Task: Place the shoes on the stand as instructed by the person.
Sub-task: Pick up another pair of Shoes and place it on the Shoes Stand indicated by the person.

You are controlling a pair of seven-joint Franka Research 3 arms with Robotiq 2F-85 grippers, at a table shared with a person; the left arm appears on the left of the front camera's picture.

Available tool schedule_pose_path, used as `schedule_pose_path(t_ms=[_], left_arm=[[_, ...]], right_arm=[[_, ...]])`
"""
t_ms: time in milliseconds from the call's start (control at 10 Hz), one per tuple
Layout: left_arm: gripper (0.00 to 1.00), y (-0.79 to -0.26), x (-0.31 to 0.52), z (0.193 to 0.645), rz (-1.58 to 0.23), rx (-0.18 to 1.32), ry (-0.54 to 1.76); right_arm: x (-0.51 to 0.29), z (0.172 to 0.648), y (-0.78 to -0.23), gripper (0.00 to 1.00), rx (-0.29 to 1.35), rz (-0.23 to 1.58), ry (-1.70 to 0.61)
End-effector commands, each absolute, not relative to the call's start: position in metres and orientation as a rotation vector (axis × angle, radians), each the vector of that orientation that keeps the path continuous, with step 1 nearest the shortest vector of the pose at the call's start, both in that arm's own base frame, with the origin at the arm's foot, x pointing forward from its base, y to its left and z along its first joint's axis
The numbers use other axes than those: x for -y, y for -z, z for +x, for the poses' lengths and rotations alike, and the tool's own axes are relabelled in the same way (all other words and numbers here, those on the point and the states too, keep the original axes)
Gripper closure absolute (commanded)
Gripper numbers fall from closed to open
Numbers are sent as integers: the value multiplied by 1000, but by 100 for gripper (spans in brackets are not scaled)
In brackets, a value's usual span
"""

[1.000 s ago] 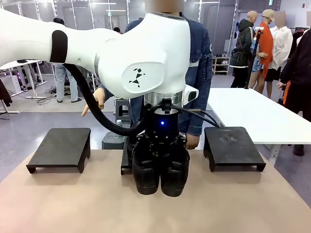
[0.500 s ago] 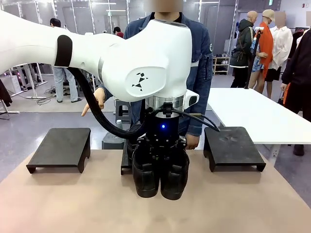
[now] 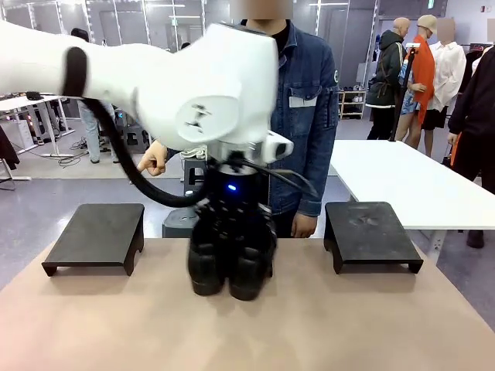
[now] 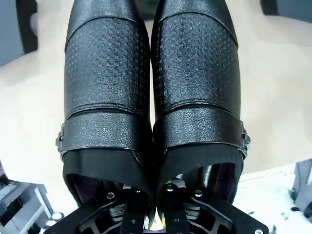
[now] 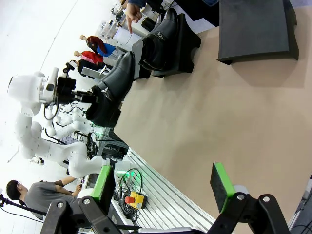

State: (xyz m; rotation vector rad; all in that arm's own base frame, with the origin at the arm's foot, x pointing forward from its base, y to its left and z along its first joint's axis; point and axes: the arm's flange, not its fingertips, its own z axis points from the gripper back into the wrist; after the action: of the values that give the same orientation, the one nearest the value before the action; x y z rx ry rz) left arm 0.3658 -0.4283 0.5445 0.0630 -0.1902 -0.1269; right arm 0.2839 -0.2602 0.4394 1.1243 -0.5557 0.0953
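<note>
As the left pincer [image 4: 155,214] grips shoes [image 3: 229,270], it has swung leftward (blurring).

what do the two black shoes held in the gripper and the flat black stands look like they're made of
Pair of black shoes: likely leather or an imitation. The fronts carry a fine embossed grid and a soft sheen, with grained straps and small metal-looking side buckles. Flat black stands: matte and rigid, with faint scuffs on top. They could be painted wood or plastic; the look leaves it open.
</note>
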Motion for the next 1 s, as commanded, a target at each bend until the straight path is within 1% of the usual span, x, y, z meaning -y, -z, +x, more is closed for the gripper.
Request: schedule_pose_path(t_ms=[0, 200, 400, 600, 800, 900], left_arm=[[92, -566, 343, 370, 20, 204, 156], [92, -572, 260, 379, -25, 245, 170], [92, -570, 186, 385, -38, 329, 144], [92, -572, 115, 386, -29, 373, 129], [92, -568, 81, 399, -7, 413, 127], [92, -561, 70, 411, 31, 429, 143]], right_arm=[[260, 284, -441, 0, 569, 1132, -99], [260, 284, -441, 0, 569, 1132, -99], [260, 284, -441, 0, 569, 1132, -99], [260, 284, -441, 0, 569, 1132, -99], [260, 284, -441, 0, 569, 1132, -99], [260, 284, -441, 0, 569, 1132, -99]])
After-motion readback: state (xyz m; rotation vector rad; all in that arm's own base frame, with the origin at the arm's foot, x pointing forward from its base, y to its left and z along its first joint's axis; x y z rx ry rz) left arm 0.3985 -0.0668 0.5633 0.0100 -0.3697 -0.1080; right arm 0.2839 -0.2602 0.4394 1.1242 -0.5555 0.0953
